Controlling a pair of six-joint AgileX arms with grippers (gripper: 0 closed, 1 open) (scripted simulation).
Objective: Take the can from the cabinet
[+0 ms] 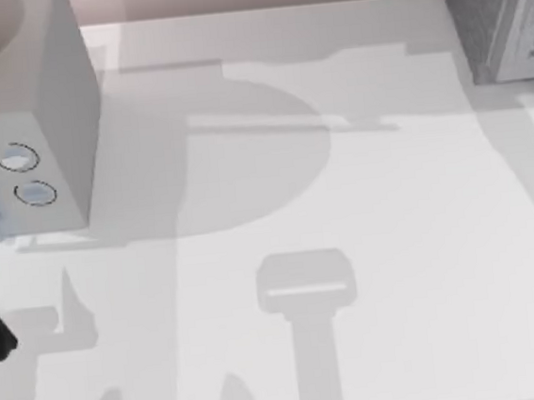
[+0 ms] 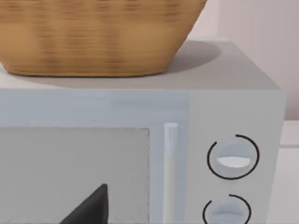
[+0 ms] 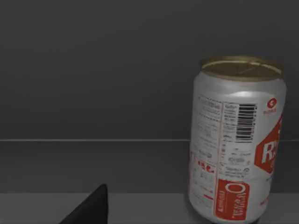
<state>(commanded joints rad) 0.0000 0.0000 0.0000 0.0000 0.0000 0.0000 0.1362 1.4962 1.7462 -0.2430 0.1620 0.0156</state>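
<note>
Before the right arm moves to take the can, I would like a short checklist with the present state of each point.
1. Can upright: ok, standing on the dark shelf in the right wrist view.
2. Nothing in front of the can: ok.
3. Right gripper fingers ready around the can: cannot tell; one dark fingertip shows, apart from the can.
4. Cabinet at the top view's right edge: ok.
5. Left arm out of the way: ok, it faces the light-grey box with dials, under a basket.

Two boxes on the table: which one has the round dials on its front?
The smooth light-grey box at the table's left, with a woven basket on top. The dark speckled cabinet at the right has none.
</note>
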